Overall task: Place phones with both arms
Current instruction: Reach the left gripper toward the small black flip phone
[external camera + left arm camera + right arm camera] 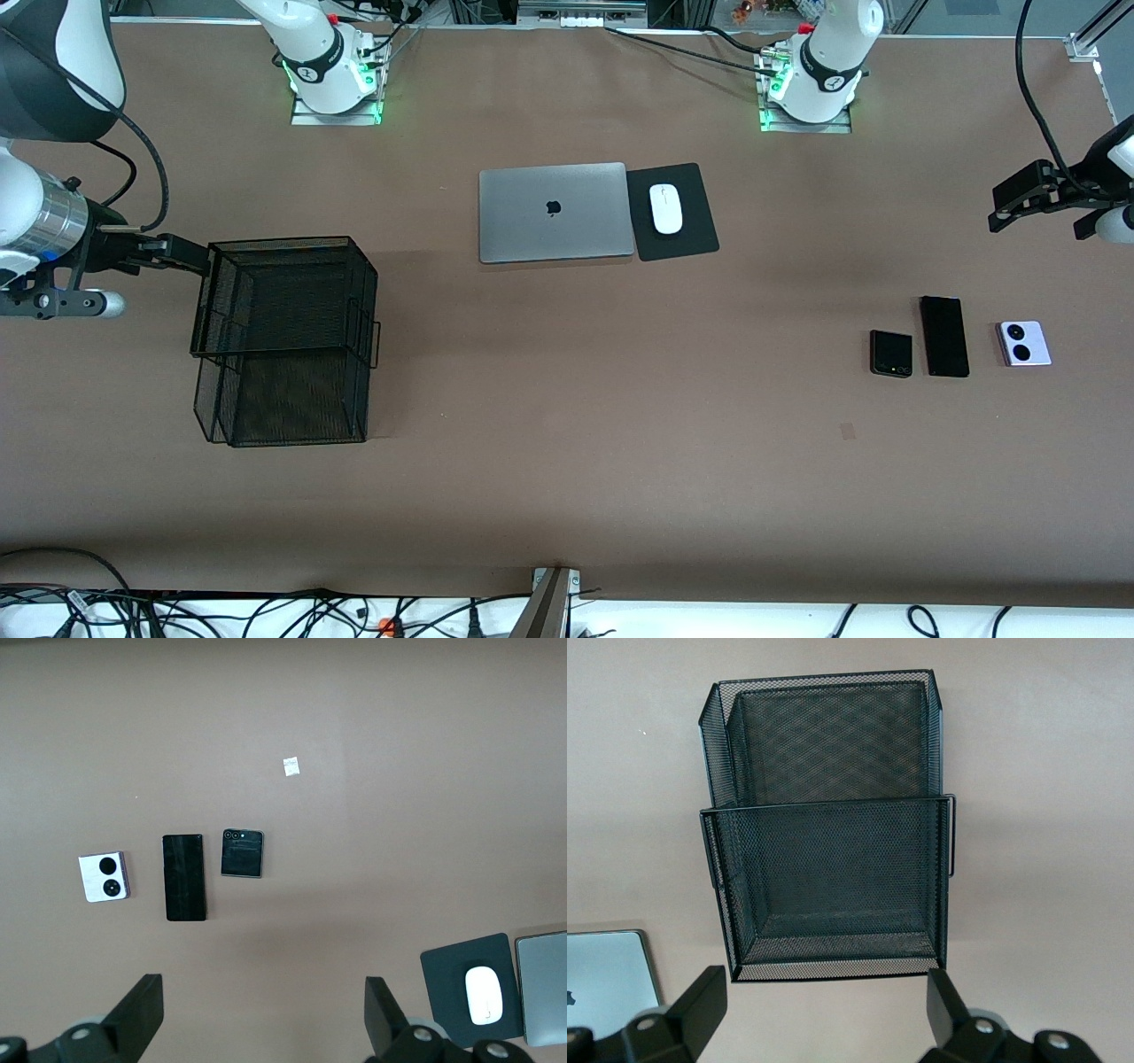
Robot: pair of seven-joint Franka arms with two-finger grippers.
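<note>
Three phones lie in a row on the brown table toward the left arm's end: a squarish black folded one (890, 353) (242, 853), a long slim black slab (943, 337) (184, 877) and a lilac-white one with two black lenses (1025, 343) (104, 878). My left gripper (1019, 197) (264, 1010) hangs open and empty above the table at that end, apart from the phones. My right gripper (173, 252) (827, 1005) hangs open and empty beside the black mesh basket (283, 241) (824, 806) at the right arm's end.
A closed silver laptop (554, 213) (607, 970) lies mid-table near the bases. Beside it is a white mouse (666, 209) (485, 994) on a black pad (682, 244). A small tape mark (848, 431) (291, 766) is nearer the front camera than the phones.
</note>
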